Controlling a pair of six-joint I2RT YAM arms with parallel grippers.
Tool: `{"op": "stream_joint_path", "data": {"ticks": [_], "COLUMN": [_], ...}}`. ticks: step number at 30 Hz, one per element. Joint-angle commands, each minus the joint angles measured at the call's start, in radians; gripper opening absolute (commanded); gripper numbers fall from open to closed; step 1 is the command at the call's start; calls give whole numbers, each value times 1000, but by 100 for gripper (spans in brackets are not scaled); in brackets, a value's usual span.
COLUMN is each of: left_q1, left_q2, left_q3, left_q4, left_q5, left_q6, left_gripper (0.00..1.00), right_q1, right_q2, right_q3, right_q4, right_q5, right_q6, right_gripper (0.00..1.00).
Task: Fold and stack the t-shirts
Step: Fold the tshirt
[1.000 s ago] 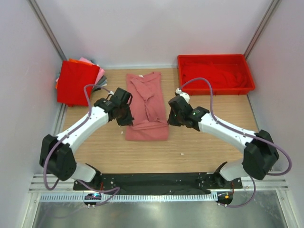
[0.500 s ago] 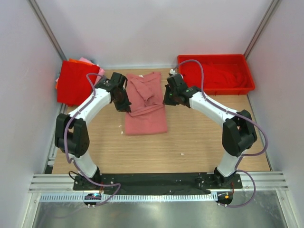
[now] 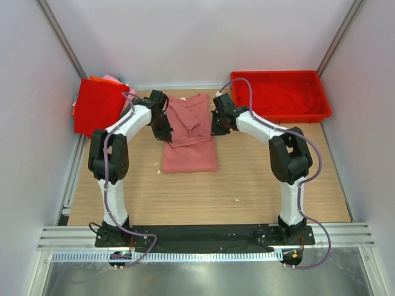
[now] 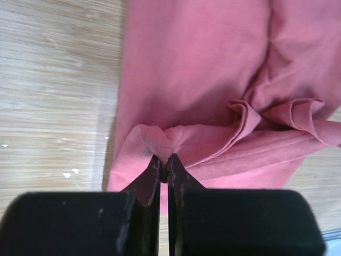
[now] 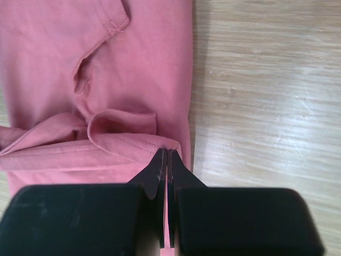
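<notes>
Salmon-pink t-shirt (image 3: pixel 190 157) lies half-folded, hem edge bunched.

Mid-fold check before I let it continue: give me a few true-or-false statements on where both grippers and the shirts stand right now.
1. The left gripper is shut on the dusty salmon-pink cloth t-shirt's hem. True.
2. The right gripper hangs open over bare wood. False: it is shut on that t-shirt's hem too.
3. That t-shirt lies in the rigid red plastic tray. False: it lies on the wooden table, left of the tray.
4. A bright red folded shirt tops the far-left stack. True.
</notes>
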Motion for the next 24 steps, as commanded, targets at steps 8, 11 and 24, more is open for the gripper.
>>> {"op": "stream_joint_path", "data": {"ticks": [8,11,24], "left_q1": [74,102,137], "left_q2": [127,173,-139], "left_q3": [144,248,208], "left_q4": [-50,-77,-131], "left_q5": [44,85,-73], "left_q6": [44,57,86], "left_gripper": [21,52,80], "right_q1": [-27,-40,-112], "right_q2": [110,149,-126], "right_q3": [165,241,43], "right_q4": [-11,-51,29], "right_q5": [-22,-10,-160], "right_q6": [-44,-44,-64], "right_gripper": [2,20,63]}}
